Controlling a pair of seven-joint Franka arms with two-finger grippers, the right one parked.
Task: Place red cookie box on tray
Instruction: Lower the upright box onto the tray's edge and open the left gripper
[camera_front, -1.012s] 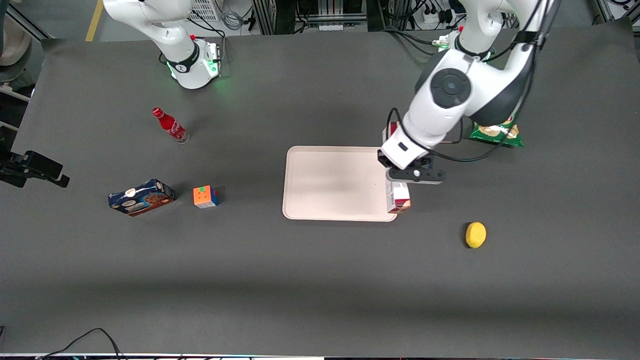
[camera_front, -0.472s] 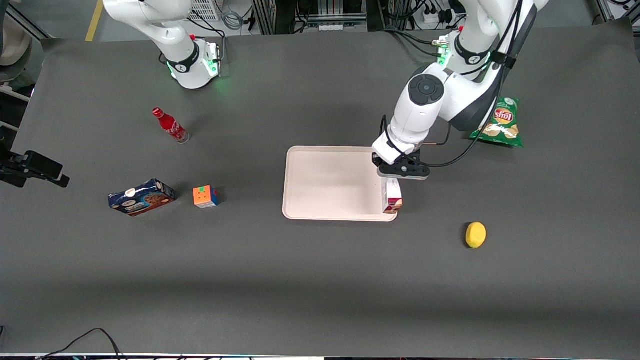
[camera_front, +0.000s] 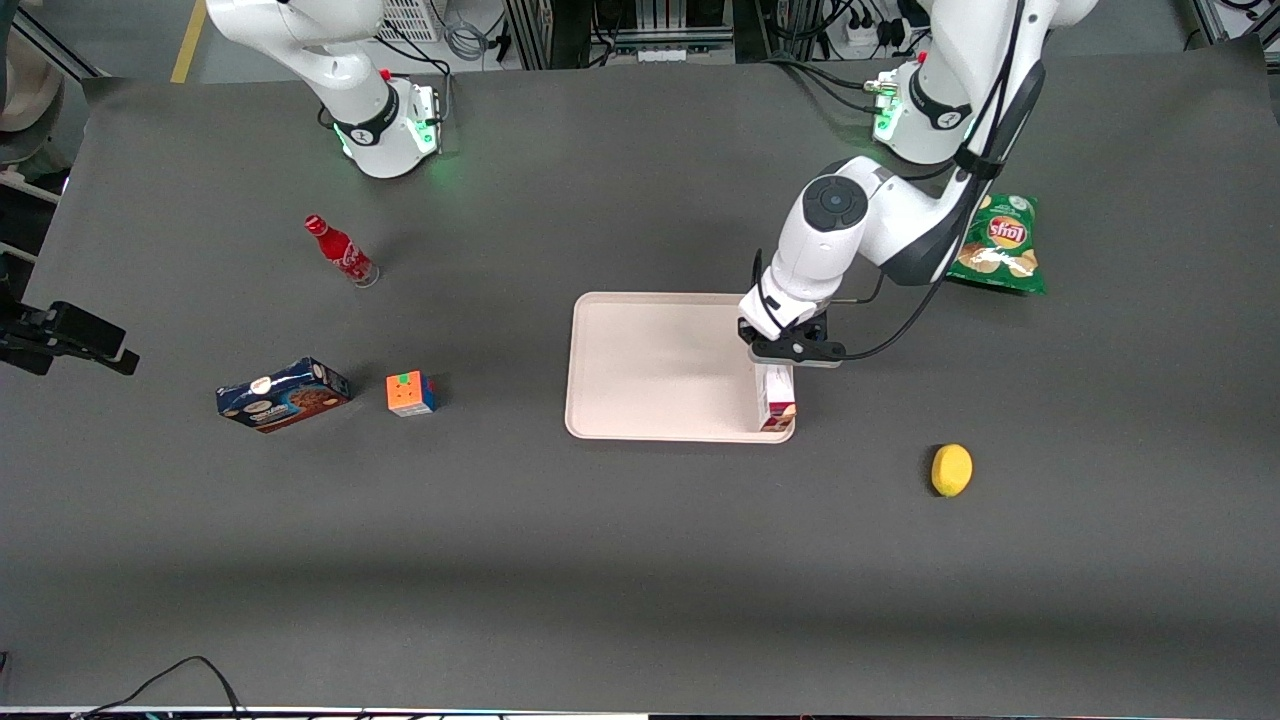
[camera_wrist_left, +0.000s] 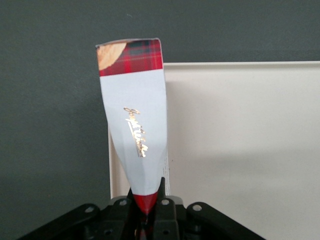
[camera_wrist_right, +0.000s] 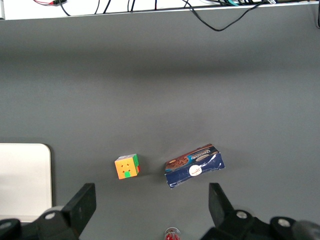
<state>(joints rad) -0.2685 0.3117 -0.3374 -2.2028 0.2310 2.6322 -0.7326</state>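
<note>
My left gripper (camera_front: 783, 362) is shut on the red cookie box (camera_front: 775, 399), a long carton with a white label panel and a red plaid end. The box hangs over the edge of the pale pink-beige tray (camera_front: 650, 365) that lies toward the working arm's end. In the left wrist view the box (camera_wrist_left: 134, 130) runs out from the gripper (camera_wrist_left: 145, 207) along the tray's rim (camera_wrist_left: 114, 170), its plaid end reaching past the tray's corner over the dark table. The gripper's fingers pinch the box's red end. Whether the box touches the tray cannot be told.
A yellow lemon (camera_front: 951, 469) lies nearer the front camera toward the working arm's end. A green chip bag (camera_front: 998, 254) lies by the working arm's base. A dark blue cookie box (camera_front: 282, 394), a colour cube (camera_front: 410, 393) and a red bottle (camera_front: 340, 251) lie toward the parked arm's end.
The left gripper with the red cookie box has moved a little toward the tray and dropped lower. The arm's elbow has drawn back, uncovering the chip bag.
</note>
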